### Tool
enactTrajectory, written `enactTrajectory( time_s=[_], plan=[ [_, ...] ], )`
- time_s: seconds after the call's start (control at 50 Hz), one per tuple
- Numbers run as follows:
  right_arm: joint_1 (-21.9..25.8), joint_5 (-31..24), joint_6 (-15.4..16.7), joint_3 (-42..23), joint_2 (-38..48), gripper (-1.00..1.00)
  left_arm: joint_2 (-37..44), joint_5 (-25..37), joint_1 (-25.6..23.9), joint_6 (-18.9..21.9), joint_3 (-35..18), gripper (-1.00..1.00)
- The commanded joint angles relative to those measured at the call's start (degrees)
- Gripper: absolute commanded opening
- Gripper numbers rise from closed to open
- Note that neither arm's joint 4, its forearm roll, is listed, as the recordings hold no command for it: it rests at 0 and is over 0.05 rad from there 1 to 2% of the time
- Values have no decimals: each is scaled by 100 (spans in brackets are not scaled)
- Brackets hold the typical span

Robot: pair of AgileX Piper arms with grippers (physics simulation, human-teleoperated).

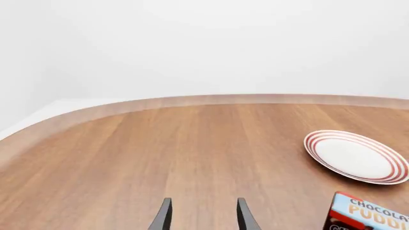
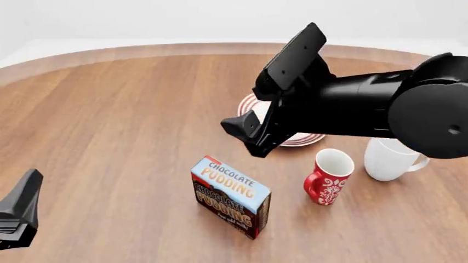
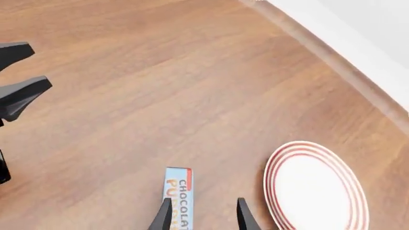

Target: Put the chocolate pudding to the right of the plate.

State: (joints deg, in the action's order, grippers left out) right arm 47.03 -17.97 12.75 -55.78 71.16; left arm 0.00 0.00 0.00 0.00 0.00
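Front view: chocolate pudding [image 2: 231, 196] sitting on the wooden tabletop [image 2: 117, 131], nearer than the plate [image 2: 303, 138] and a bit left of it. Red mug [image 2: 327, 176] and white mug [image 2: 389, 159] off to the right. Right claw [image 2: 245, 135] hanging above the plate's left edge, holding nothing. Left claw [image 2: 18, 211] parked at the near left.

Left wrist view: left claw [image 1: 203, 214] fingers spread apart, empty, just bare wood between them. Plate and pudding box off to one side.

Right wrist view: right claw [image 3: 203, 214] fingers parted, nothing gripped, hovering over the pudding box end, plate beside it.
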Motion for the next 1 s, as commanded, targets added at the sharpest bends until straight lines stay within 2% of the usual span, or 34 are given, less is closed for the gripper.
enactTrajectory(
  time_s=[0.02,0.4,1.0],
  plan=[
    [187,40,-195,-8,251,100,0,0,0,0,0,100],
    [281,298,-213,108,662,100,0,0,0,0,0,100],
    [390,720,-518,270,1167,100,0,0,0,0,0,100]
  ],
)
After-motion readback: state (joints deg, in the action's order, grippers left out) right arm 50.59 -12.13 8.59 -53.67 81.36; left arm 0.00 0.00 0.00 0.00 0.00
